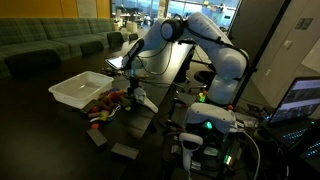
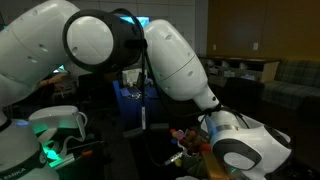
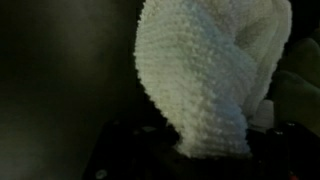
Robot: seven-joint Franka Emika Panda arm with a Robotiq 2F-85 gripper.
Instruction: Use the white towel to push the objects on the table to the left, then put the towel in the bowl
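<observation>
My gripper (image 1: 132, 93) appears clamped on the white towel (image 3: 210, 70); in the wrist view the cloth narrows into the jaws. It hangs beside the objects (image 1: 104, 107), near the white bowl (image 1: 78, 90). I judge the towel light, soft and limp: hold a bunched fold, not a corner.

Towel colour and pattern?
The nubby terry-cloth towel is plain white, bobbled all over, no print; clearest in the wrist view.
</observation>
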